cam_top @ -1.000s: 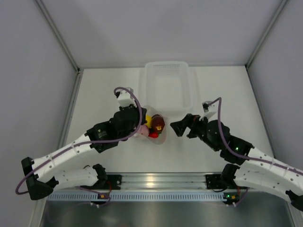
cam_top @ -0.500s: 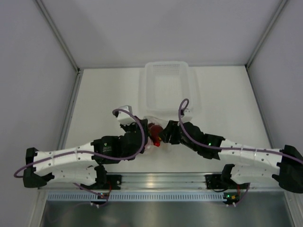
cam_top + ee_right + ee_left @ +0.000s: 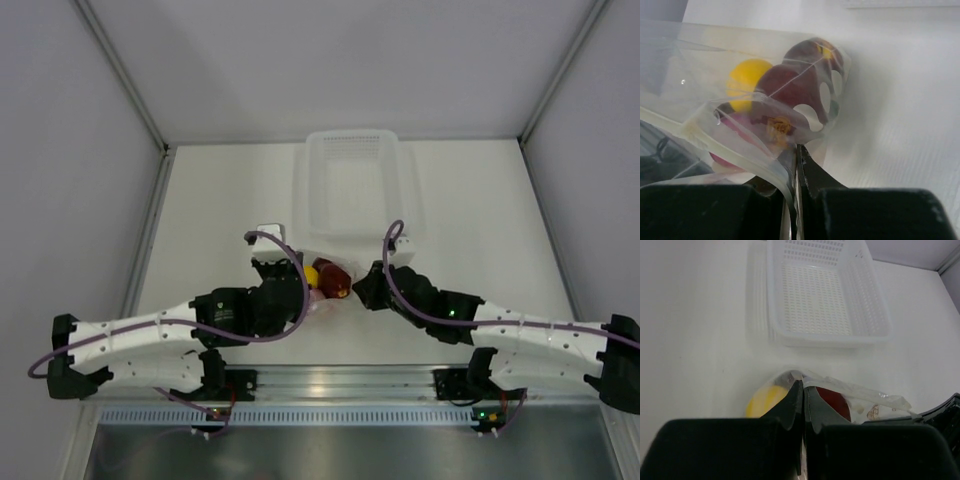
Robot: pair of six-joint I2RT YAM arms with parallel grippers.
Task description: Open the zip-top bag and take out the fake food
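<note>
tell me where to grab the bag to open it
Grip the bag by its flat zip strip at the mouth, one lip each: left gripper from the left, right gripper from the right. The food bulges the body; the lips are thin enough to pinch.

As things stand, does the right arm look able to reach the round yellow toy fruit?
Probably not: the right end effector is shut on the see-through polka-dot plastic bag, whose film covers the round yellow toy fruit.

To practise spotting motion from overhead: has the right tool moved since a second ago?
Yes. Against the white basket, the right tool has shifted left and slightly toward the near edge, and now pinches the zip-top bag.
</note>
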